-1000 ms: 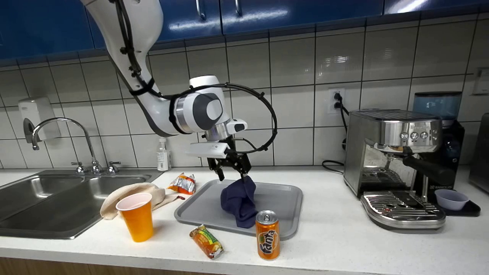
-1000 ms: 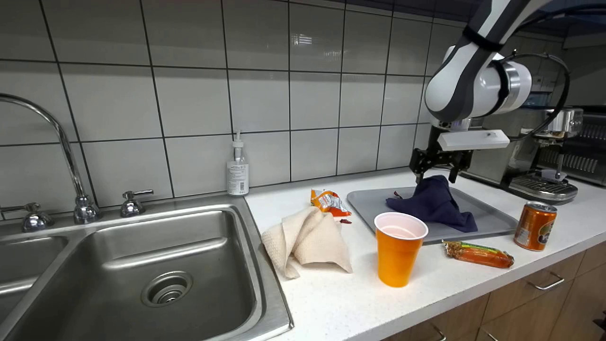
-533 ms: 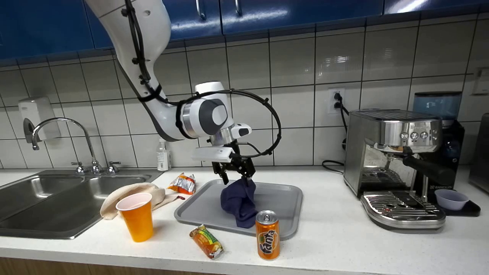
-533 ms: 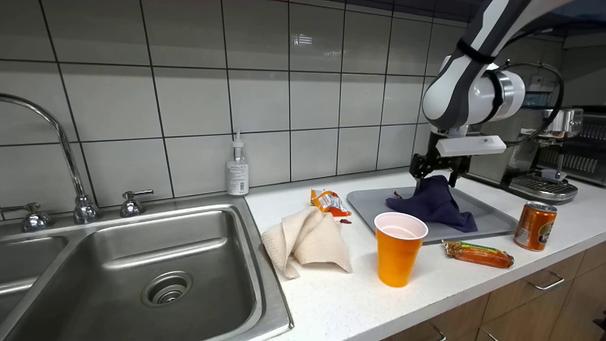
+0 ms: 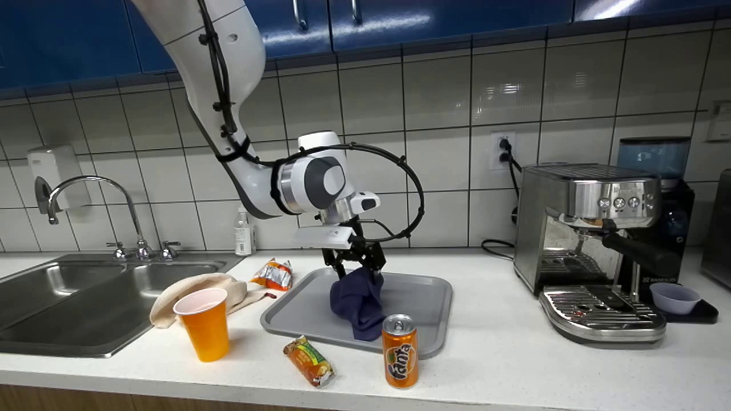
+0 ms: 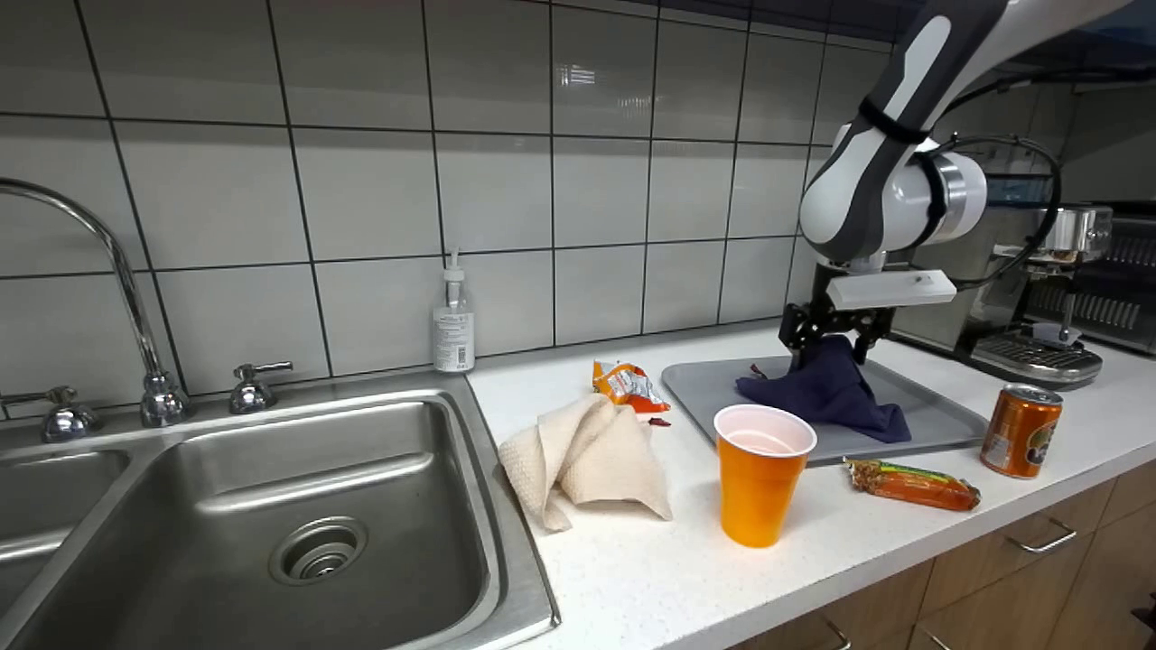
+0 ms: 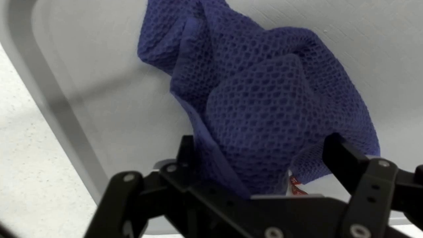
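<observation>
A crumpled dark blue waffle-weave cloth (image 7: 257, 92) lies heaped on a grey tray (image 5: 297, 311); both exterior views show the heap standing up in a peak. My gripper (image 7: 261, 142) points down over that peak with its jaws wide apart. In the wrist view the cloth fills the space between the fingers, the left one right against a fold and the right one over its edge. Whether either presses on it I cannot tell. A bit of red-printed wrapper (image 7: 295, 186) peeks out by the cloth, mostly hidden. In an exterior view the gripper (image 6: 829, 359) partly covers the cloth's top.
In front of the tray stand a Fanta can (image 5: 400, 351) and a wrapped snack (image 5: 308, 361). Toward the sink (image 6: 361, 487) are an orange cup (image 6: 759, 487), a beige cloth (image 6: 587, 460) and an orange packet (image 6: 623, 384). A coffee machine (image 5: 588, 245) and tiled wall border the counter.
The arm has come down, so the open fingers now reach lower around the top of the blue cloth. In the exterior views the cloth, tray and other items have kept their places.
</observation>
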`<state>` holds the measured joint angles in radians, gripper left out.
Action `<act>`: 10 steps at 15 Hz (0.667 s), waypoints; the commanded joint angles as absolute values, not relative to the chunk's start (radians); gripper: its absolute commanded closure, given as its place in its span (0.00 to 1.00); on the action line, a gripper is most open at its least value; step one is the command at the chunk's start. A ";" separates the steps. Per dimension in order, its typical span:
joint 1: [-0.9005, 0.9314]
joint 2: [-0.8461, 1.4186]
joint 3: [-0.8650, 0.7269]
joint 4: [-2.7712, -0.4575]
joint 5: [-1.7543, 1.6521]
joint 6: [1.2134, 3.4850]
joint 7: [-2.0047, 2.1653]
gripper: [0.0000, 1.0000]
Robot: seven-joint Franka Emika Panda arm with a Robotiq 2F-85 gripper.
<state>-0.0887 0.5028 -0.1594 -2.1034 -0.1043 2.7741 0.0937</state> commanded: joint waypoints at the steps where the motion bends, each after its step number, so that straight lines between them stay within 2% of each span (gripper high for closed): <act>1: -0.094 0.527 -0.160 -2.064 -0.093 2.754 0.074 0.28; 10: -0.105 0.505 -0.154 -2.079 -0.085 2.745 0.064 0.97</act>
<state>-0.0891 0.5241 -0.1600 -2.0841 -0.1040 2.7729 0.0937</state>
